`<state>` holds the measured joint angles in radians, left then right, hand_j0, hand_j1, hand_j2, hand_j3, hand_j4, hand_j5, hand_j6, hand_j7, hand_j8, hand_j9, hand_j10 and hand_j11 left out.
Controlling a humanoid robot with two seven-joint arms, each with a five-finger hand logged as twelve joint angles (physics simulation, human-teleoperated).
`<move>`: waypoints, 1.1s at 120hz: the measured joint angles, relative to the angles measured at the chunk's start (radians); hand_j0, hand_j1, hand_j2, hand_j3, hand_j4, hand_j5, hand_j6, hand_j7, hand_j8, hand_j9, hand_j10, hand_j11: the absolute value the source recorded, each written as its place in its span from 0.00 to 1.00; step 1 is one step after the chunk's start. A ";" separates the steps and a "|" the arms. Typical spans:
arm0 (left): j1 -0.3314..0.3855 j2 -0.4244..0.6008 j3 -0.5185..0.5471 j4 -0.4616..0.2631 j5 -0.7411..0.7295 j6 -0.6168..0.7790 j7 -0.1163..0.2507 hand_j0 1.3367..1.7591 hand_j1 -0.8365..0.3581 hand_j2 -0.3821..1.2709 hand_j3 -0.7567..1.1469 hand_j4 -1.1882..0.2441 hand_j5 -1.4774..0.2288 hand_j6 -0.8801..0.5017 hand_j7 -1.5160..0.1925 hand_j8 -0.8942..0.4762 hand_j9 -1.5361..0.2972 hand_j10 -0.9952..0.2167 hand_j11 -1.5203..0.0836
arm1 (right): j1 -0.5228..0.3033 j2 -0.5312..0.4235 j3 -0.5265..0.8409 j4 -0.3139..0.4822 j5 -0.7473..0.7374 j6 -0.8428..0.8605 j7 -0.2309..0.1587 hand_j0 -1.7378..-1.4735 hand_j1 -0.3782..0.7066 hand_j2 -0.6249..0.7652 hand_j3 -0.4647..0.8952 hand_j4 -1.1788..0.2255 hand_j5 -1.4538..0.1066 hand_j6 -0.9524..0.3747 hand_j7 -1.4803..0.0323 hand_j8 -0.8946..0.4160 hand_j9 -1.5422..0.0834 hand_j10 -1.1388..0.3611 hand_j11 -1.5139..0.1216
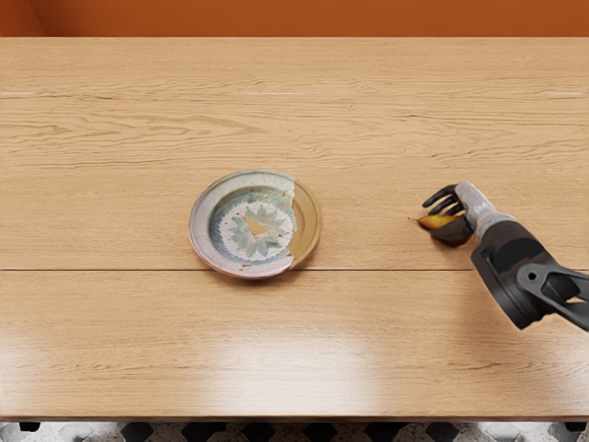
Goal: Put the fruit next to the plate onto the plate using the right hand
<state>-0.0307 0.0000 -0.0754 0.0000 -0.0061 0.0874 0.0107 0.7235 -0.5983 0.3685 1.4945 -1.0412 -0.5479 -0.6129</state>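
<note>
- Fingers (pixel 440 195) of the right hand (pixel 463 214) were curled around the fruit (pixel 435 221). The dark digits arched over its far side and another dark part of the hand sat against its near side, so the grip looked closed on it.
- Across the whole frame ran 1 wooden table (pixel 110 313) of pale, grained planks, with a seam running sideways just below the middle. An orange wall (pixel 294 17) formed a band along the top edge, and a strip of dark-and-light patterned floor (pixel 276 431) showed along the bottom edge.
- Left of the frame's centre lay 1 round plate (pixel 204 241), flat on the table. It was glazed in grey-blue with a brownish rim on its right side and a pale star-like pattern in the middle.
- To the right of the plate, well apart from it and at about the same height in the frame, was the fruit. It was small and yellow-orange, with a thin stem tip pointing left toward the plate. Only its left part showed, since the hand covered the rest. Whether it rested on the tabletop or was raised just off it could not be told.
- At the far right, the hand's light grey wrist joined a bulky black forearm (pixel 515 272), which came in from the right edge in the lower right of the frame.
</note>
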 joint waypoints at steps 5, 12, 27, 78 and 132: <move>0.000 0.000 0.000 0.000 0.000 0.000 0.000 0.76 0.99 0.23 0.40 0.83 0.87 0.64 0.89 0.65 0.84 0.82 0.95 | 0.000 -0.001 0.007 0.001 0.002 0.000 0.000 0.32 0.65 0.48 0.34 0.38 0.42 0.27 0.44 0.29 0.43 0.51 0.28; 0.000 0.000 0.000 0.000 0.000 0.000 0.000 0.76 0.99 0.23 0.40 0.83 0.87 0.64 0.89 0.65 0.84 0.82 0.95 | 0.001 -0.001 0.019 0.002 0.004 0.002 0.001 0.32 0.65 0.49 0.34 0.38 0.41 0.27 0.44 0.28 0.43 0.49 0.31; -0.001 0.000 0.000 0.000 0.000 0.000 0.000 0.76 0.99 0.23 0.40 0.83 0.87 0.64 0.89 0.65 0.84 0.82 0.95 | 0.005 -0.003 0.046 0.014 0.006 0.010 0.001 0.31 0.65 0.50 0.34 0.38 0.40 0.27 0.43 0.28 0.43 0.46 0.35; 0.000 0.000 0.000 0.000 0.000 0.000 0.000 0.76 0.99 0.23 0.40 0.83 0.87 0.64 0.89 0.65 0.84 0.82 0.95 | 0.045 -0.002 0.106 0.121 0.005 0.015 0.001 0.31 0.65 0.56 0.34 0.38 0.39 0.24 0.42 0.26 0.43 0.43 0.40; 0.000 0.000 0.000 0.000 0.000 0.000 0.000 0.76 0.99 0.23 0.40 0.83 0.87 0.64 0.89 0.65 0.84 0.82 0.95 | 0.078 0.074 0.107 0.137 0.004 0.021 0.001 0.31 0.67 0.62 0.34 0.35 0.34 0.26 0.38 0.27 0.39 0.43 0.37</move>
<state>-0.0307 0.0000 -0.0754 0.0000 -0.0061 0.0874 0.0107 0.8011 -0.5243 0.4755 1.6319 -1.0372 -0.5265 -0.6116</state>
